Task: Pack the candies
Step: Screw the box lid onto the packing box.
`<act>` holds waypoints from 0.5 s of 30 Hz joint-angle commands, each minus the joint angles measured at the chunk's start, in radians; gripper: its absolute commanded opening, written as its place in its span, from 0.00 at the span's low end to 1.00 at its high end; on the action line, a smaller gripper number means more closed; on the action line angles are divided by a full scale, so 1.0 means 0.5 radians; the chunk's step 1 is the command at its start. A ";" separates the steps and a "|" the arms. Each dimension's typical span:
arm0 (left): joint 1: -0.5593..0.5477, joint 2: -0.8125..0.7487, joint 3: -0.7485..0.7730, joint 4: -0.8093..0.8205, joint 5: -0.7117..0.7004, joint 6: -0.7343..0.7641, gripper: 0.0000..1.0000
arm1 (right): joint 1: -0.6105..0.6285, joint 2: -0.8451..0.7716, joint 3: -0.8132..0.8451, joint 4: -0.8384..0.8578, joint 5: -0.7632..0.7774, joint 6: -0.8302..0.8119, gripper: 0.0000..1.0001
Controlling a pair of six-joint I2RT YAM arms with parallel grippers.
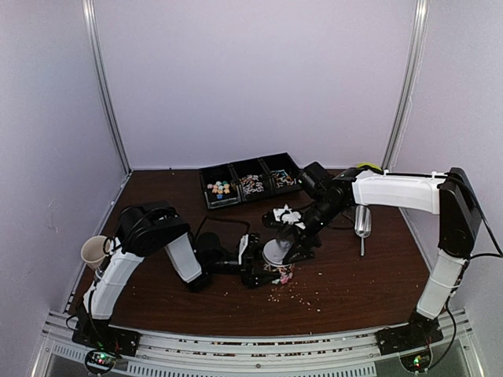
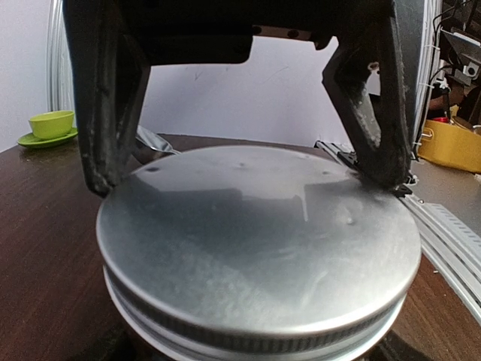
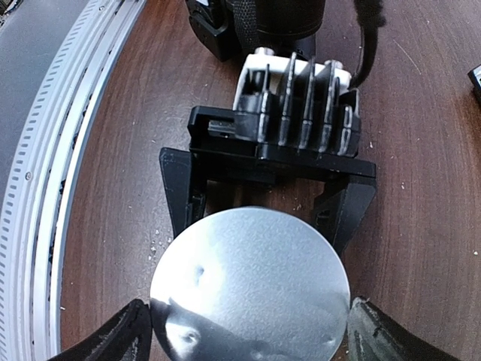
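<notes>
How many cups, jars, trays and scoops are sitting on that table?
cups: 2, a paper cup and a green cup
jar: 1
tray: 1
scoop: 1
Total: 5

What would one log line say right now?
left gripper: grips jar | right gripper: straddles lid | candies: some in tray
</notes>
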 commanded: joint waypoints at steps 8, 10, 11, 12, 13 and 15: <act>-0.007 0.164 -0.092 -0.072 -0.141 0.040 0.81 | 0.057 -0.020 -0.076 0.153 0.084 0.207 0.85; -0.007 0.162 -0.095 -0.071 -0.147 0.045 0.81 | 0.059 -0.037 -0.114 0.212 0.119 0.256 0.84; -0.007 0.162 -0.098 -0.071 -0.151 0.045 0.81 | 0.061 -0.047 -0.126 0.229 0.128 0.289 0.83; -0.007 0.162 -0.098 -0.071 -0.158 0.045 0.81 | 0.059 -0.052 -0.137 0.245 0.132 0.312 0.82; -0.007 0.162 -0.101 -0.071 -0.166 0.045 0.81 | 0.061 -0.058 -0.156 0.261 0.132 0.333 0.82; -0.007 0.161 -0.106 -0.073 -0.185 0.046 0.81 | 0.064 -0.078 -0.202 0.319 0.154 0.385 0.81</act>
